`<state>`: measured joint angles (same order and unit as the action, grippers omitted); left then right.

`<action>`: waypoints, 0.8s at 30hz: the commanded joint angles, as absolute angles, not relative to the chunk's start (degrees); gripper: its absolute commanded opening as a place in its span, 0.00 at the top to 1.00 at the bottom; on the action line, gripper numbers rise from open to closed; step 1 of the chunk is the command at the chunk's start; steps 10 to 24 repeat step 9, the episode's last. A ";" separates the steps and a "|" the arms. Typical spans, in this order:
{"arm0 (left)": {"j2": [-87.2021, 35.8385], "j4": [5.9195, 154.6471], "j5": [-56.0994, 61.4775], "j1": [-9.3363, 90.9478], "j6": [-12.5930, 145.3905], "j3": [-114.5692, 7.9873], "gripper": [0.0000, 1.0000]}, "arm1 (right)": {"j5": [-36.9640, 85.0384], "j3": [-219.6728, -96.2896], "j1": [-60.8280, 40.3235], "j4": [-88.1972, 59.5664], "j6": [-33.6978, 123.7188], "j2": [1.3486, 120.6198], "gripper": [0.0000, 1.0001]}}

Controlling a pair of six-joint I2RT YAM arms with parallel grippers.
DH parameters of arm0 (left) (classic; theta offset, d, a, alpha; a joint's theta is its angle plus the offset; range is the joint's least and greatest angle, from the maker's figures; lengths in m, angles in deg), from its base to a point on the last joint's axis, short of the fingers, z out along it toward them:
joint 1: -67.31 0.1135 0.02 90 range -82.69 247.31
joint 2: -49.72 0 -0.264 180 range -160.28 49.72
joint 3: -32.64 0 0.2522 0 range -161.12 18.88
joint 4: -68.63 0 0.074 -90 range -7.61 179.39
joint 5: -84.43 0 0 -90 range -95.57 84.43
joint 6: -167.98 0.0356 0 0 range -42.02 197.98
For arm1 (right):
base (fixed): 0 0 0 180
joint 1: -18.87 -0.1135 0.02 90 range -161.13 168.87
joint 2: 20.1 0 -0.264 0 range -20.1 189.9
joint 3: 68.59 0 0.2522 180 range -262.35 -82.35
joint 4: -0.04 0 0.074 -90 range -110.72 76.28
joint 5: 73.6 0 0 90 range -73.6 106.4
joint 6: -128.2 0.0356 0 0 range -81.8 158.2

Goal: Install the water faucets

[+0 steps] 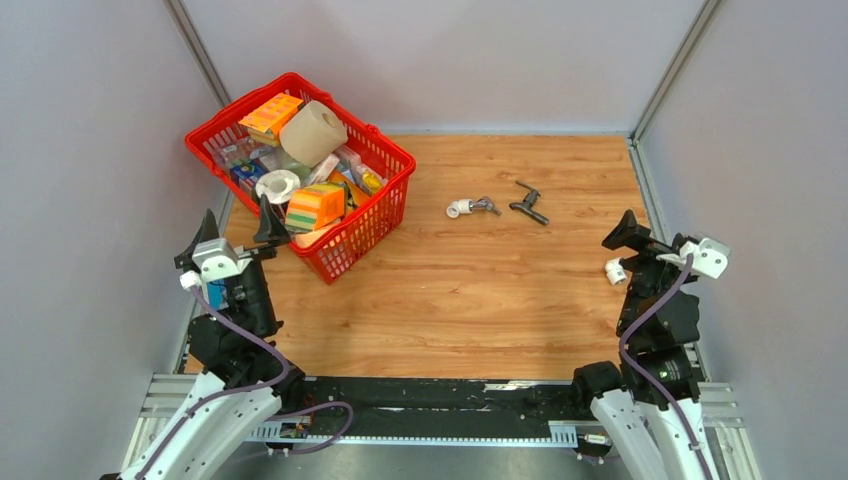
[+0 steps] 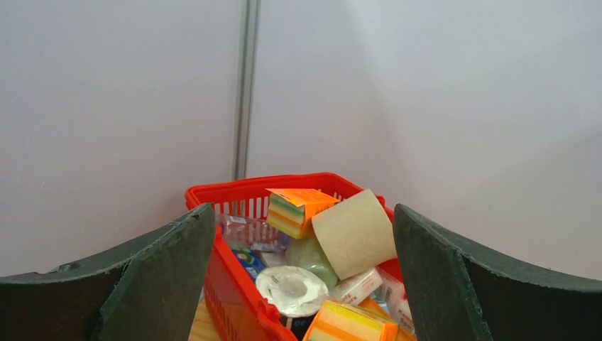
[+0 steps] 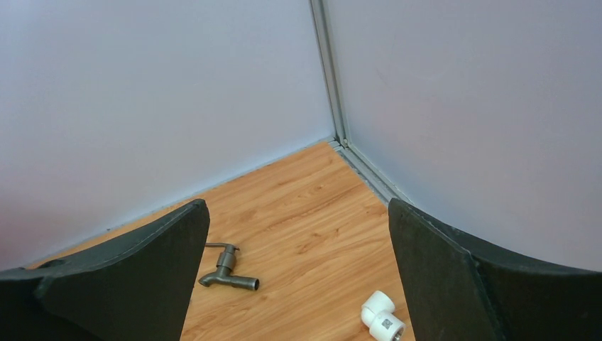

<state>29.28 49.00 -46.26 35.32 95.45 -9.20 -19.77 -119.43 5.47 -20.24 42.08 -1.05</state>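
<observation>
Two sets of fingers stand spread wide, released, grasping nothing. At the worktop's left edge the left fingers hover just beside the red basket, and the left wrist view looks straight into it.

Toward the back, near the middle, the silver tap lies flat with a white fitting touching its end. Whether the two are screwed together is too small to tell. Just right of it, apart, the dark tap lies alone on its side.

At the right edge the right fingers hang above the worktop, with a second fitting lying just beside them. The right wrist view shows that fitting low between the fingers and the dark tap further off.

By the look of it, the dark tap and the loose fitting are the pair not yet joined, and no pick has begun. The next move probably calls for the right arm to drop onto the fitting or reach forward to the dark tap. The left arm would have to cross well over to hold the other part.
</observation>
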 commanded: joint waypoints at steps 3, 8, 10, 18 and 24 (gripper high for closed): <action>31.27 38.35 -45.82 35.84 102.76 -5.99 0.00 | -21.40 -113.64 5.52 -14.95 38.72 -8.05 0.00; 30.57 42.83 -44.43 35.84 99.17 -8.36 0.00 | -21.31 -111.71 5.60 -14.25 38.55 -12.27 0.00; 30.48 45.45 -43.98 35.84 98.03 -9.06 0.00 | -21.40 -111.35 5.52 -14.25 38.55 -13.06 0.00; 30.48 45.45 -43.98 35.84 98.03 -9.06 0.00 | -21.40 -111.35 5.52 -14.25 38.55 -13.06 0.00; 30.48 45.45 -43.98 35.84 98.03 -9.06 0.00 | -21.40 -111.35 5.52 -14.25 38.55 -13.06 0.00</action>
